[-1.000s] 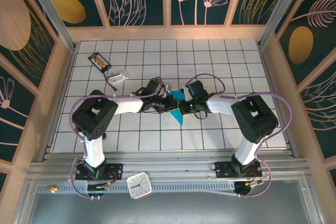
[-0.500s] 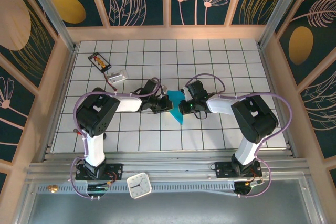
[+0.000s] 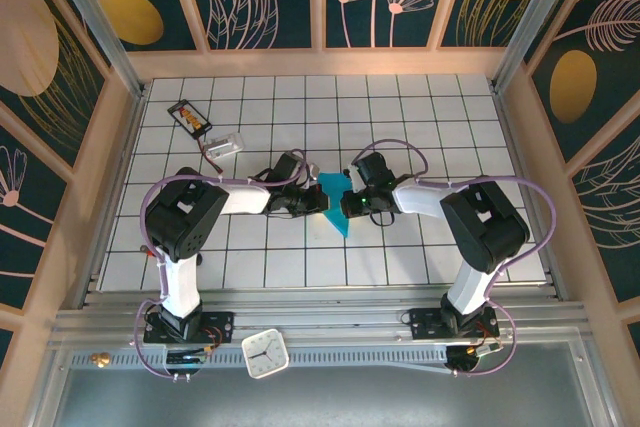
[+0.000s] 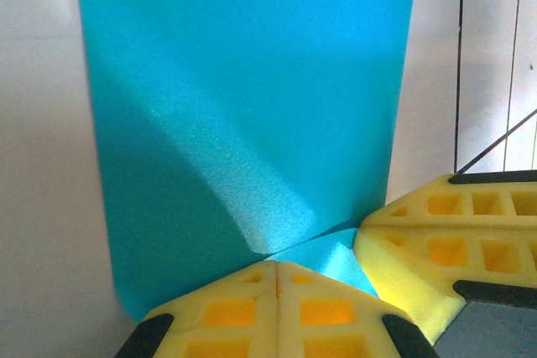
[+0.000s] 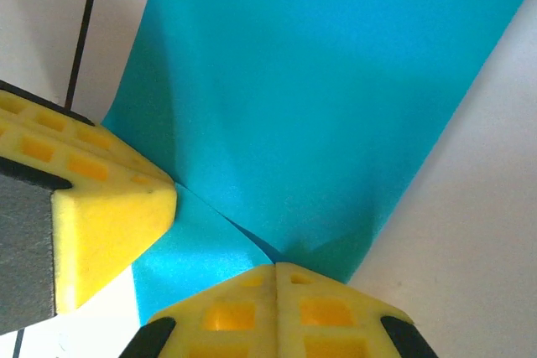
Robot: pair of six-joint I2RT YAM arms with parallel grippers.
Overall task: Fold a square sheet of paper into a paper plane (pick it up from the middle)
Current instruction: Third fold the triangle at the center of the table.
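Finding: the part-folded paper plane (image 3: 337, 209) lies at the middle of the tiled desk (image 3: 400, 117). Its long axis runs from the far side toward the arm bases, with the point at the near end.

The left tool (image 4: 277, 267) meets it from its left and the right tool (image 5: 275, 267) from its right, both crosswise to that axis. Neither arm is nearer, since both are in contact. Each tool is pressed together on a near edge of the paper plane, and the two tools are almost touching.

Condition: teal-blue, thin and matte, with diagonal creases running up from the pinch points. Whether it rests flat on the desk cannot be told.

Judgement: the coming move depends on both tools working across the centre line together.
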